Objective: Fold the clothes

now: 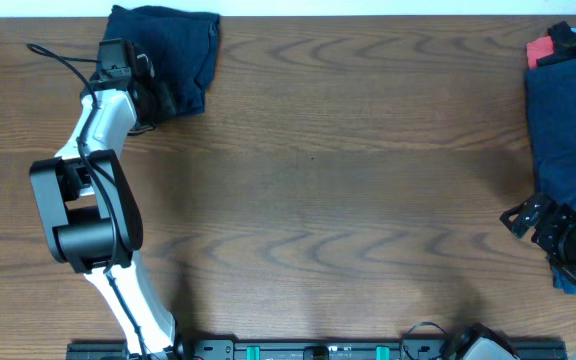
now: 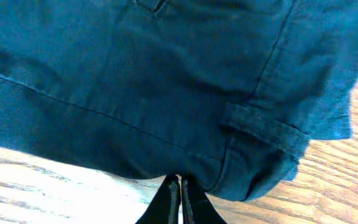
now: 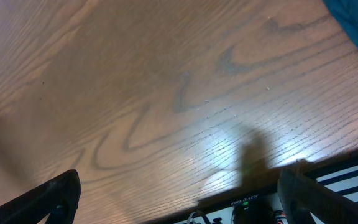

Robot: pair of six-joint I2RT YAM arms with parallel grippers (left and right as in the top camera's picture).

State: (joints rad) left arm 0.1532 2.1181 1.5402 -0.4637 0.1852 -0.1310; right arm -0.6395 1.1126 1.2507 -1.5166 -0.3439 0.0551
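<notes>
My left hand [image 1: 161, 100] is closed, its two fingers [image 2: 180, 190] pressed together with only a hairline gap, tips at the near folded edge of a navy garment [image 1: 173, 50]; whether any fabric is caught between them I cannot tell. This garment lies as a compact folded bundle at the far left corner of the bench [image 1: 318, 170], flat on the wood. In the left wrist view it fills most of the frame [image 2: 135, 81], showing stitched seams and a belt loop [image 2: 266, 127] near its right corner, with bare wood grain beneath the lower edge. My right hand [image 1: 543, 222] is spread wide, its two fingers [image 3: 58, 196] standing far apart at either side of the right wrist view, nothing between them but bare bench. It hangs over the near right part of the bench, just beside the left edge of a second heap of navy clothes [image 1: 568, 110] at the right edge. A red piece of cloth [image 1: 541, 50] shows at that heap's far left corner. A corner of the blue fabric [image 3: 356, 22] enters the right wrist view, top right. A black rail [image 1: 318, 350] runs along the near edge.
</notes>
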